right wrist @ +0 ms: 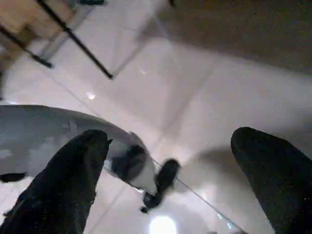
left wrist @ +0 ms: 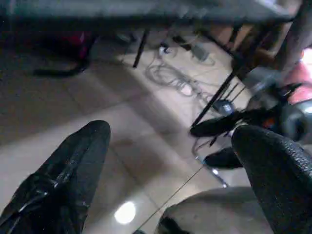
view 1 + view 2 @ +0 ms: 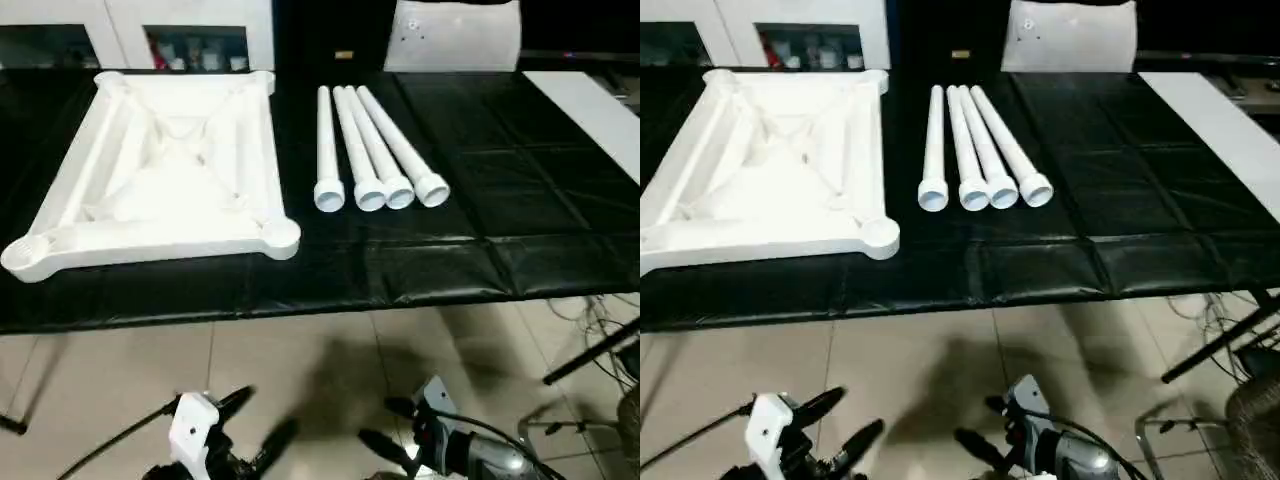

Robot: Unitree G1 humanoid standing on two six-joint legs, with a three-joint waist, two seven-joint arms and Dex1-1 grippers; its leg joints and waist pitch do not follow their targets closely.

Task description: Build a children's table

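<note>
Table top (image 3: 160, 175), one, lies ribs-up beside four legs (image 3: 372, 150) on the black surface (image 3: 520, 200), its right half bare. Left claw (image 3: 262, 428) and right claw (image 3: 392, 425) hang spread, empty, below the near edge.

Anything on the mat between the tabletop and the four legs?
No. In the left eye view only a bare strip of black mat separates the tabletop from the nearest of the four legs.
</note>
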